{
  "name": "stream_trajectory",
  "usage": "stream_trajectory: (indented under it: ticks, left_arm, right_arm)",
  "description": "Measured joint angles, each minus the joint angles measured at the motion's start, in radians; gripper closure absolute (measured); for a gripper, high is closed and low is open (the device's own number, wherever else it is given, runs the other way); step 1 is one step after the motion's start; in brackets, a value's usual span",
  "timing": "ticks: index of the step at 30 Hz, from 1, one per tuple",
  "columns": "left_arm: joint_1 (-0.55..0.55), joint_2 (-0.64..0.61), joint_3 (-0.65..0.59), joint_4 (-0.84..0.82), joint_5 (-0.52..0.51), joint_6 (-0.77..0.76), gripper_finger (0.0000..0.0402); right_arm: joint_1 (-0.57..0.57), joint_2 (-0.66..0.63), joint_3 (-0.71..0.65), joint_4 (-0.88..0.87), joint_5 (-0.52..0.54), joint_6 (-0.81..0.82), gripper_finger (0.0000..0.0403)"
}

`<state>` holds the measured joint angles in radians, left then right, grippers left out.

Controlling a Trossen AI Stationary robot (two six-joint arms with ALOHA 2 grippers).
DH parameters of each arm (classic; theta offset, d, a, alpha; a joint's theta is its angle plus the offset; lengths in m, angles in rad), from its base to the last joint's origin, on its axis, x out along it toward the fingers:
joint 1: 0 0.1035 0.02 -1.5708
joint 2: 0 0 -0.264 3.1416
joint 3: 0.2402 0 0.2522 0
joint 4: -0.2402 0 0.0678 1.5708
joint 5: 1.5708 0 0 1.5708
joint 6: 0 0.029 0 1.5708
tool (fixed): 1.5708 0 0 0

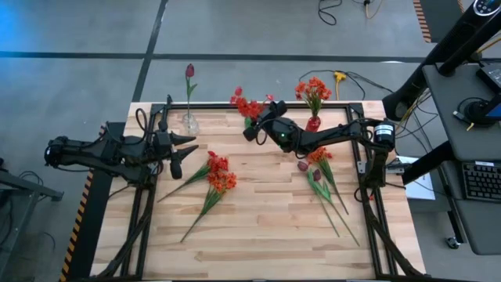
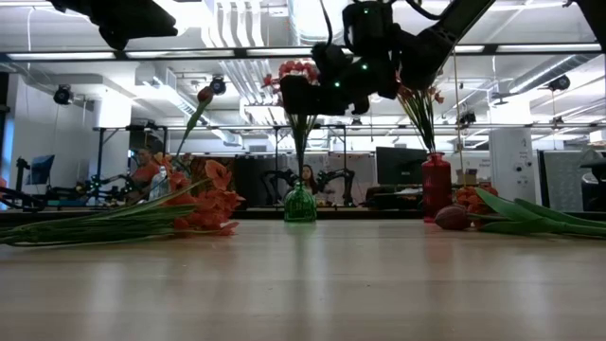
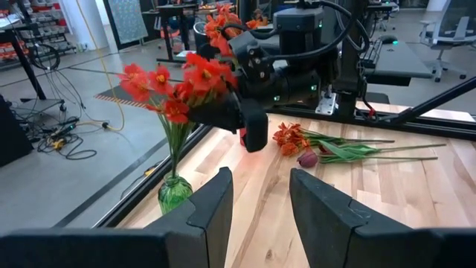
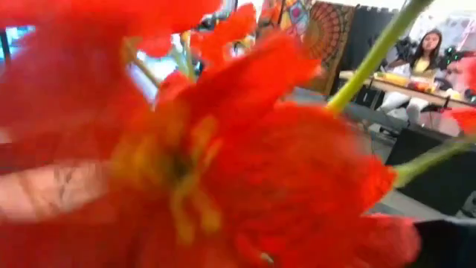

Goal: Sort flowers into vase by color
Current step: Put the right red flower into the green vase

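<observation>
done: red blooms (image 1: 247,105) sitting in green vase (image 2: 300,205) at 12 o'clock | right pincer (image 1: 252,128) beside them, grip unclear | left pincer (image 1: 182,150) half open, empty | left: we're still sorting worktop (image 1: 258,227) stems

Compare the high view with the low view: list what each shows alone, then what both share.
High only: the clear vase holding one maroon tulip.

Low only: the room behind, with a person past the green vase.

Both: the left gripper, the right gripper at the red blooms, the red vase with orange flowers.
</observation>
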<state>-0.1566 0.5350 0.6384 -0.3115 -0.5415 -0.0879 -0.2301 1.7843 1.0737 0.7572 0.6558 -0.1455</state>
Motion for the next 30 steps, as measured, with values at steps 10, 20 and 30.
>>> stream_trajectory:
  ticks: [10,20,30]
  left_arm:
    - [0.0,0.0,0.0,-0.002,0.0,0.0,0.0283]
    - [0.0,0.0,0.0,-0.002,0.0,0.0,0.0283]
    - [0.0,0.046,0.0,-0.003,0.0,-0.042,0.0283]
  right_arm:
    - [0.025,-0.061,0.0,-0.149,0.001,0.009,0.0175]
    - [0.038,-0.165,0.0,-0.417,-0.001,0.12,0.0119]
    - [0.095,-0.277,0.0,-0.597,-0.009,0.152,0.0087]
